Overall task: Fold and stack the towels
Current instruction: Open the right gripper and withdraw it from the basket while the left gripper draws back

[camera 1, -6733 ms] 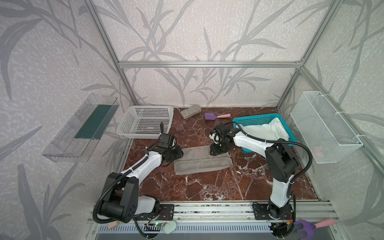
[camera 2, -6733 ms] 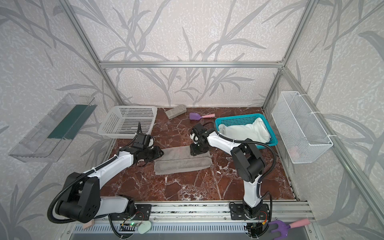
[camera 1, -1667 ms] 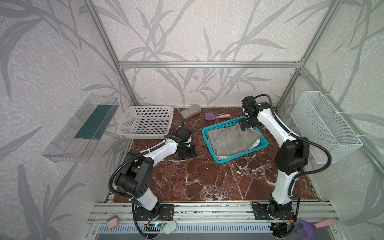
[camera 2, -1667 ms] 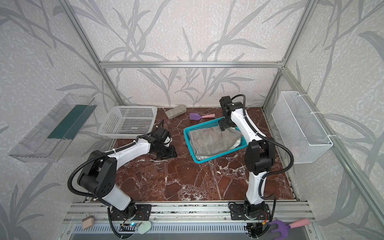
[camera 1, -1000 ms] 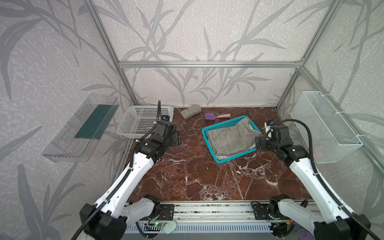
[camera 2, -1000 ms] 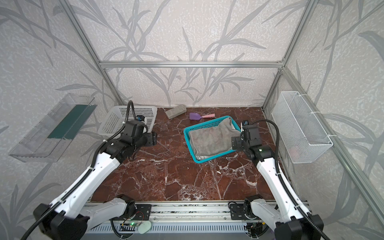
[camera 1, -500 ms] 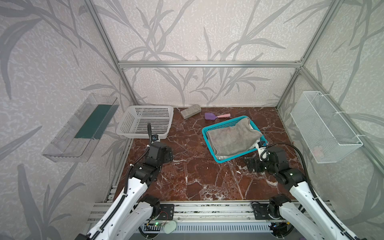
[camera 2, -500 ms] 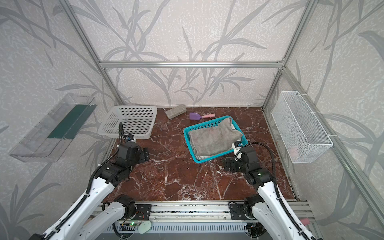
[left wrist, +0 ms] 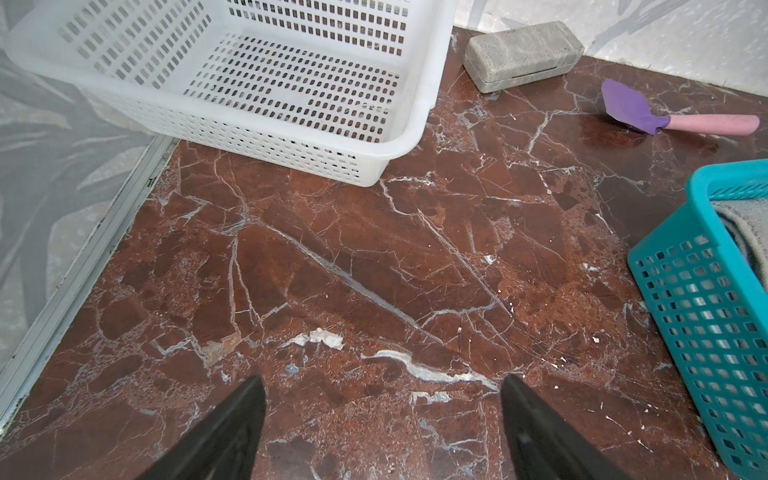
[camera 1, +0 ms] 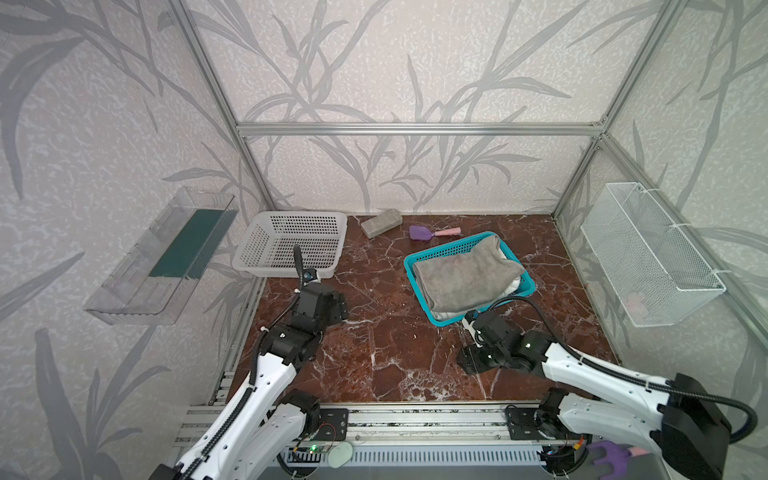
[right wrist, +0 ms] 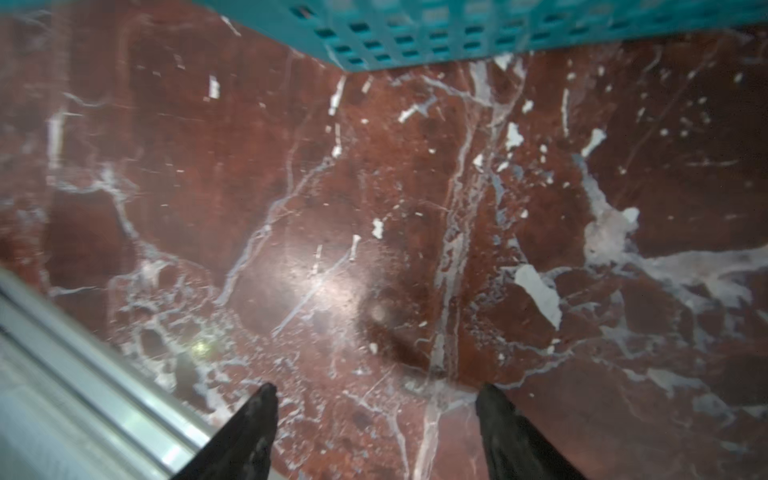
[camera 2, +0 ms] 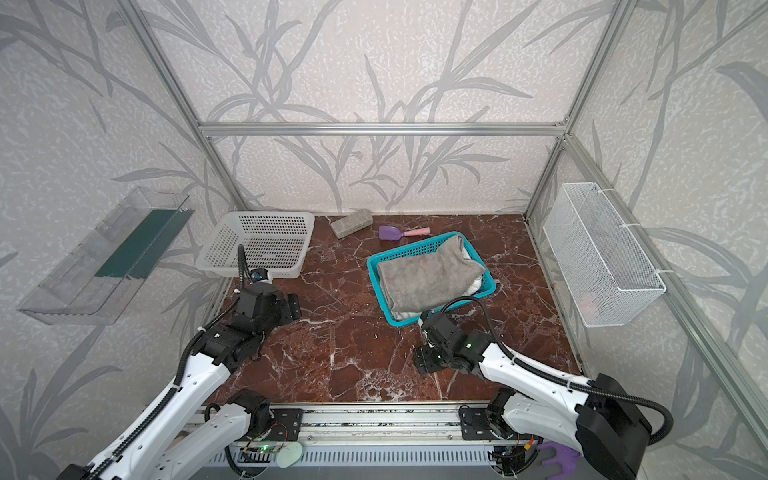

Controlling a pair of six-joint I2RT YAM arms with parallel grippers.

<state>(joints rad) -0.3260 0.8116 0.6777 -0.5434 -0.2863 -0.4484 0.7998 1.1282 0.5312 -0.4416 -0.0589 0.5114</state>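
A folded grey-taupe towel lies on top inside the teal basket. A white towel peeks out beneath it at the basket's near and right edges. My left gripper hovers open over bare marble at the left, well clear of the basket. My right gripper is open over the marble just in front of the basket's near corner, and it holds nothing.
A white perforated basket sits at the back left. A grey block and a purple scoop with a pink handle lie by the back wall. A wire basket hangs on the right wall, a clear shelf on the left.
The grey towel went from the table into the teal basket. Both arms have since pulled back toward the front rail, and the right gripper's jaws have widened a little.
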